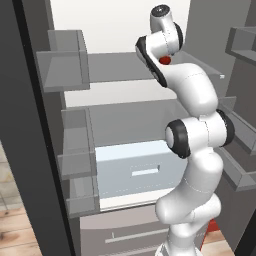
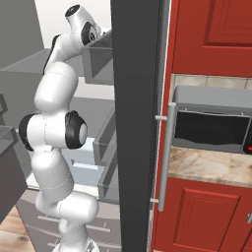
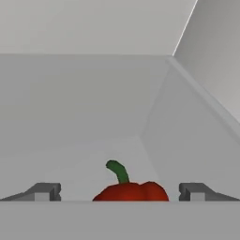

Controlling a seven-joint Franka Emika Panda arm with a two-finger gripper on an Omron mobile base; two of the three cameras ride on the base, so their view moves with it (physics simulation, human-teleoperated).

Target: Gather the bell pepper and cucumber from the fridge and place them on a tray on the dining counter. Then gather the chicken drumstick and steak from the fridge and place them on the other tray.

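The bell pepper (image 3: 131, 191), glossy red with a curved green stem, sits on a grey glass fridge shelf right in front of my hand. It lies between the two dark fingertips (image 3: 44, 191) of my gripper (image 3: 119, 193), which stands open with the jaws wide on either side, not touching it. A sliver of the pepper (image 1: 165, 60) also peeks out behind my arm on the upper glass shelf of the fridge (image 1: 120, 67). My arm reaches up and forward into the open fridge.
Grey door bins (image 1: 65, 65) hang on the left door, a pale drawer (image 1: 137, 170) sits below the shelves. The dark edge of the right fridge door (image 2: 135, 123) stands beside my arm. Beyond it are red cabinets (image 2: 216, 34) and a microwave (image 2: 211, 125).
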